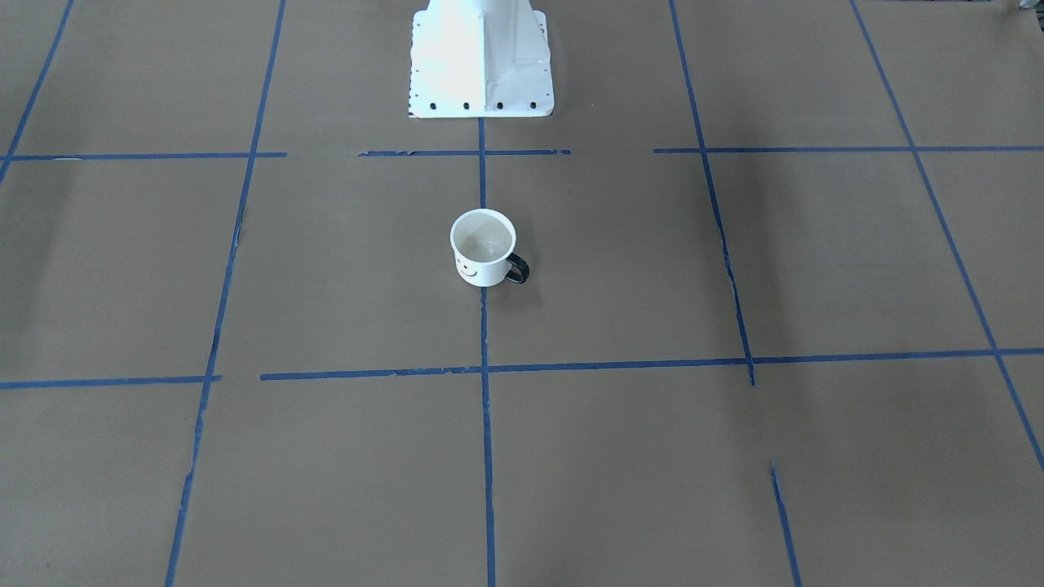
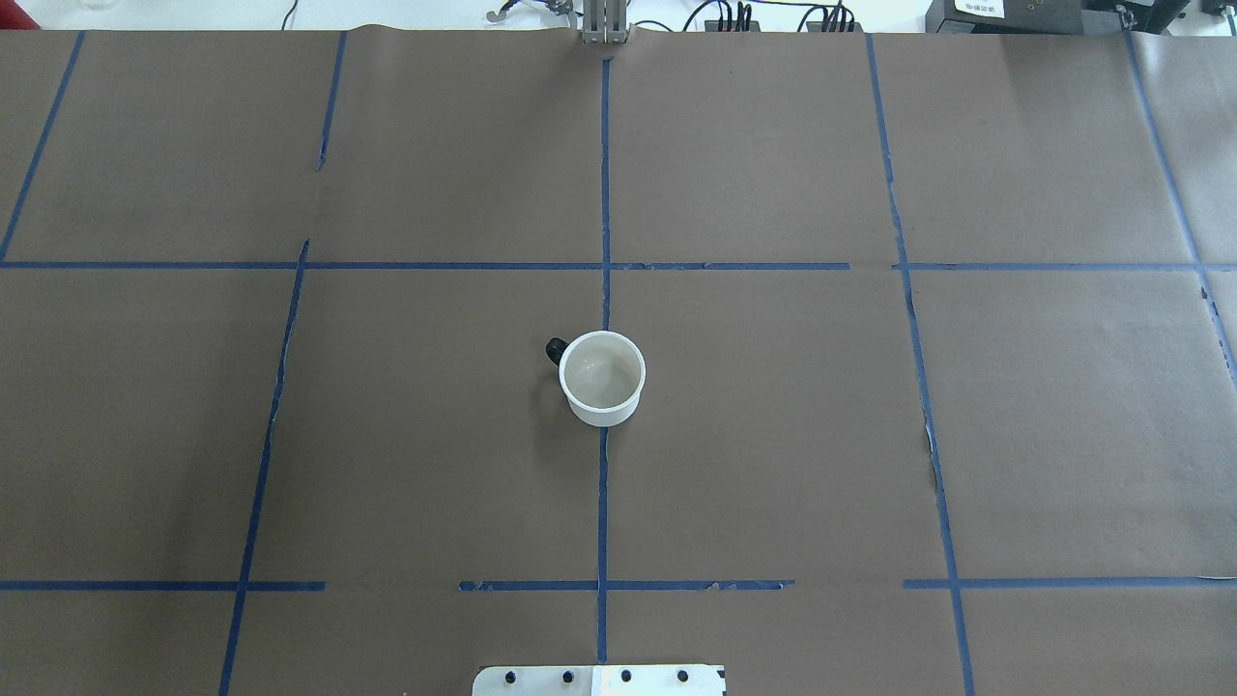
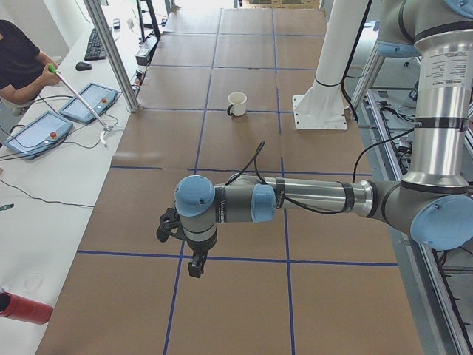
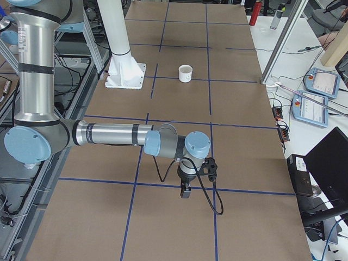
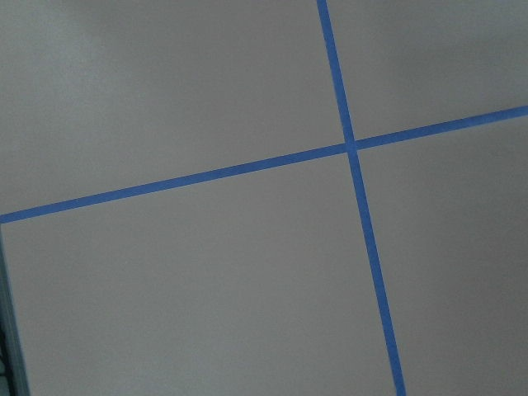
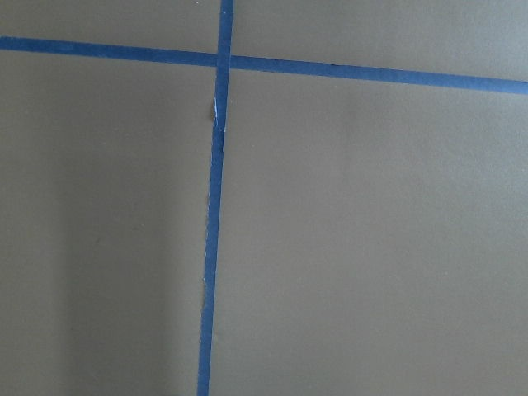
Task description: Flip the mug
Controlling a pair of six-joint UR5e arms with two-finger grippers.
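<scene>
Left side view, nearest, lower centre of frame: left gripper [image 3: 194,266] hangs pointing down over the brown paper-covered table [image 3: 236,159]. Cannot tell whether its jaws are wide or narrow.

Right side view, lower centre: right gripper [image 4: 186,191] hangs the same way, above a blue tape line [image 4: 109,181]. Its opening is also unreadable.

Farther back, upper centre of both side frames: the mug [image 3: 236,103] stands upright, mouth up, on the central tape line, near the white pedestal [image 3: 321,103] and well apart from both grippers. In the front-facing view its smiley faces the camera, with the black handle [image 1: 519,269] at frame right.

The mug [image 3: 236,103] stands upright, mouth up, far along the table [image 3: 244,310], well apart from the left pincer [image 3: 195,268].
</scene>
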